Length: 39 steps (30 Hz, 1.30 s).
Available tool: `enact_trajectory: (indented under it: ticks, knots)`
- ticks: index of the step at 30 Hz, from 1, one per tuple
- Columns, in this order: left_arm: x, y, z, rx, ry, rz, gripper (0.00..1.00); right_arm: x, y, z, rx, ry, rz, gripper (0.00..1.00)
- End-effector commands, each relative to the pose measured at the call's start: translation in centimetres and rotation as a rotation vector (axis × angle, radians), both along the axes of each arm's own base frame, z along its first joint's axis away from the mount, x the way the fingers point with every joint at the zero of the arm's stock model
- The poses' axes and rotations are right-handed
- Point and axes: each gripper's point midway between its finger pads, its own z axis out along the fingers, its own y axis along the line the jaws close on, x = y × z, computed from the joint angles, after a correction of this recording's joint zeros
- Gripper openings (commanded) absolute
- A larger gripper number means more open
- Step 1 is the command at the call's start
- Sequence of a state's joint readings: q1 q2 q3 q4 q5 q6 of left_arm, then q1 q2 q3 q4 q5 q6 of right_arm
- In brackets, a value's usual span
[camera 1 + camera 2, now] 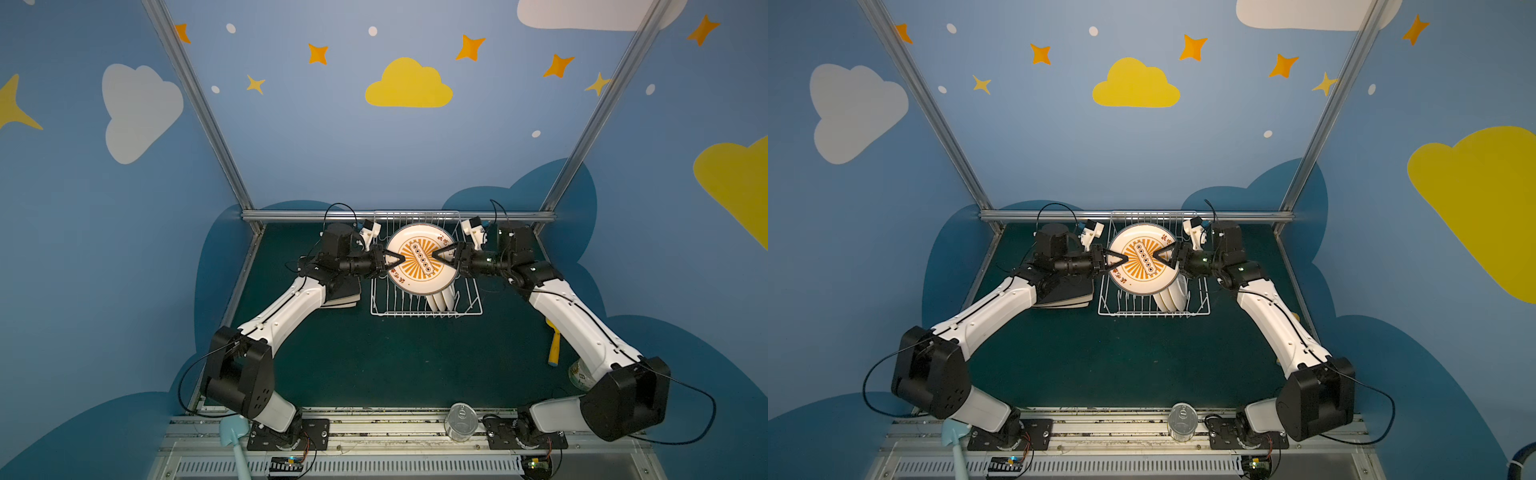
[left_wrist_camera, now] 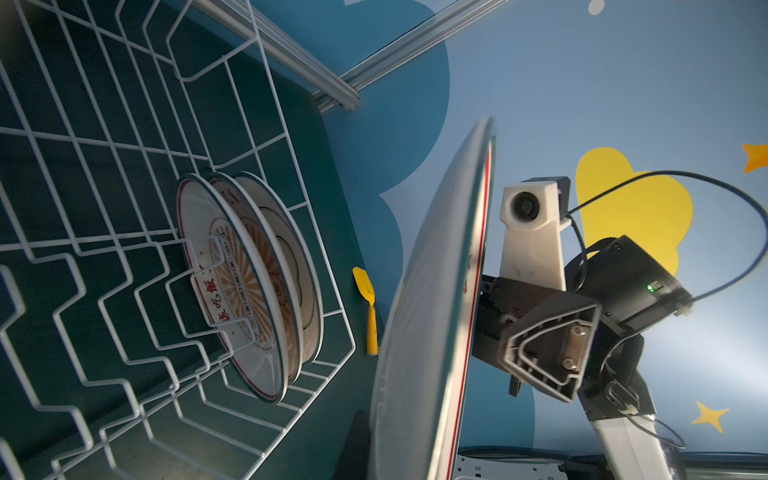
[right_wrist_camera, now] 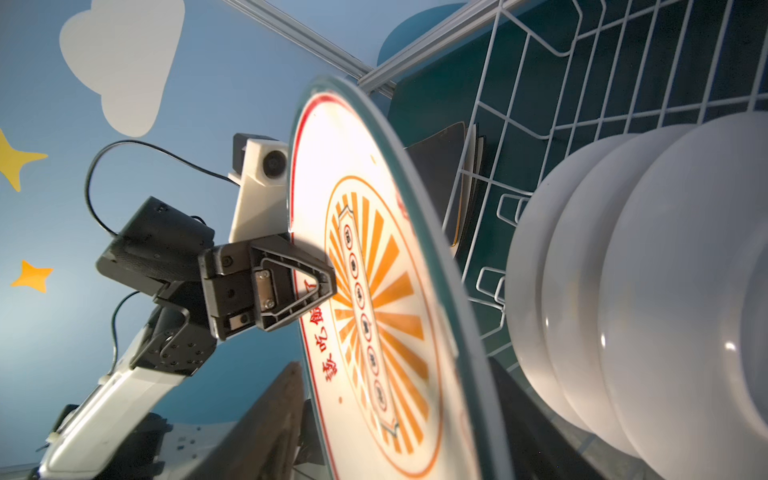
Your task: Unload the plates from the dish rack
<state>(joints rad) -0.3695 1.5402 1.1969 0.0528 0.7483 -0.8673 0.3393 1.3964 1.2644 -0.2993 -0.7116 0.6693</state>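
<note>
Unloading is looking a little past halfway; a stack of square plates (image 1: 1071,297), black one on top, is lying on the bench (image 1: 415,361) just beside the dish rack (image 1: 395,312), under the left arm; a sunburst plate (image 1: 422,259) is hanging in the air above the rack, between both arms; the left fingers (image 3: 326,286) are pinching its rim tight; the right fingers (image 2: 540,328) are straddling the opposite rim, though I cannot tell whether they are clamping or loose; three round plates (image 2: 249,286) are standing on edge in the rack, waiting to come out.

Open mat (image 1: 395,361) before rack (image 1: 473,311), stack (image 1: 344,302) leftward
</note>
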Motion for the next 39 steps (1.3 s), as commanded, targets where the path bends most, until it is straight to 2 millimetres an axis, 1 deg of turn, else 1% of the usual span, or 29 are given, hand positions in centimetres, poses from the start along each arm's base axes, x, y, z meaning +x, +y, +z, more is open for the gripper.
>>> enact_trajectory:
  ticks: [1, 4, 8, 11, 15, 17, 19, 22, 25, 29, 33, 36, 39]
  knots:
    - [-1.1, 1.0, 3.0, -0.010, -0.079, -0.004, 0.03, -0.4, -1.0, 1.6, -0.070, -0.090, 0.004, 0.82]
    - [-1.8, 2.0, 2.8, 0.007, -0.063, 0.017, 0.03, -0.9, -1.4, 2.1, -0.120, -0.156, 0.028, 0.89]
    - [-3.4, 3.3, 2.2, 0.052, -0.042, 0.038, 0.03, -1.7, -1.8, 2.6, -0.169, -0.254, 0.063, 0.89]
    - [-5.2, 3.9, 1.7, 0.100, -0.019, 0.019, 0.03, -2.1, -2.4, 2.3, -0.229, -0.335, 0.063, 0.89]
    - [-7.9, 4.4, 0.9, 0.124, 0.004, -0.029, 0.03, -3.8, -2.7, 1.6, -0.323, -0.455, 0.127, 0.89]
    - [-9.0, 4.9, 0.1, 0.136, 0.022, -0.029, 0.03, -4.8, -2.7, 1.4, -0.360, -0.518, 0.165, 0.89]
    - [-10.0, 5.5, -1.1, 0.153, 0.053, -0.017, 0.03, -6.0, -2.5, 1.2, -0.397, -0.597, 0.210, 0.89]
    - [-11.7, 6.0, -2.6, 0.166, 0.098, -0.024, 0.03, -7.6, -2.2, 0.4, -0.453, -0.702, 0.281, 0.89]
    - [-13.4, 6.4, -3.9, 0.172, 0.114, -0.039, 0.03, -9.3, -1.5, -0.8, -0.483, -0.769, 0.379, 0.89]
    - [-15.6, 7.2, -6.8, 0.192, 0.174, -0.035, 0.03, -11.3, -0.7, -2.5, -0.559, -0.826, 0.516, 0.89]
    - [-17.4, 8.4, -10.1, 0.230, 0.249, 0.007, 0.03, -12.1, -0.5, -4.0, -0.614, -0.823, 0.577, 0.89]
    - [-18.3, 8.8, -12.1, 0.228, 0.291, 0.029, 0.03, -12.3, -0.2, -5.0, -0.636, -0.819, 0.613, 0.89]
    - [-18.9, 9.1, -14.1, 0.232, 0.324, 0.042, 0.03, -12.5, 0.1, -5.5, -0.650, -0.826, 0.638, 0.89]
